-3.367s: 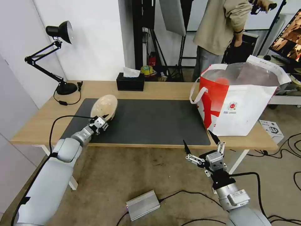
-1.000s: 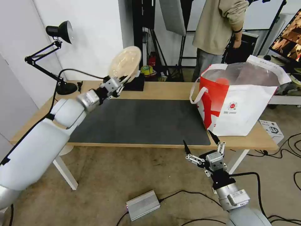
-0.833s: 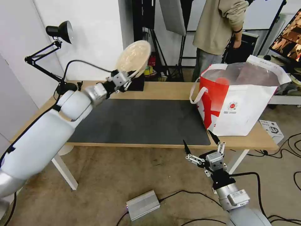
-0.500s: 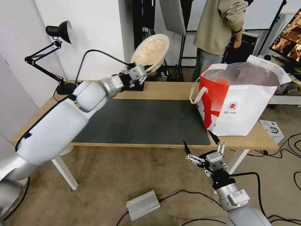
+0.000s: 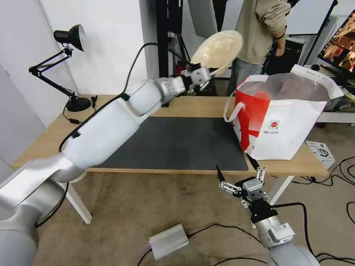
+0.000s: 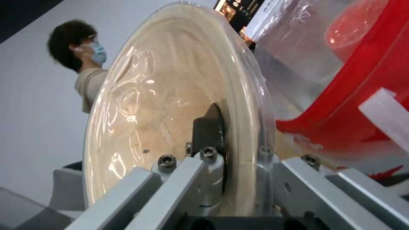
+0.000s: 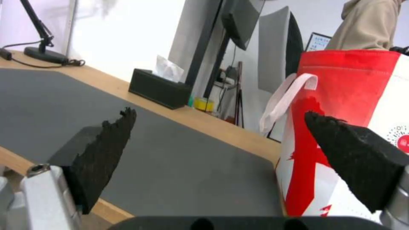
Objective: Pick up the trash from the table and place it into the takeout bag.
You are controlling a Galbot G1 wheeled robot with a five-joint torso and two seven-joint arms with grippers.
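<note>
A: Where does the head view look from?
B: From high up, facing forward and down over the near edge of the table [image 5: 192, 105], taking in its whole top.
A: And the wrist views?
B: The left wrist view sits very close behind a beige bowl [image 6: 170, 127]. The right wrist view looks from low at the near edge, across the dark mat [image 7: 140, 150]. All three share the takeout bag [image 5: 292, 125].

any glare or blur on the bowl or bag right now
Left wrist view: bright glare streaks on the beige bowl, pinched at its rim by the left gripper; the bag's foil lining looks hazy. Head view: the bowl is slightly soft.
</note>
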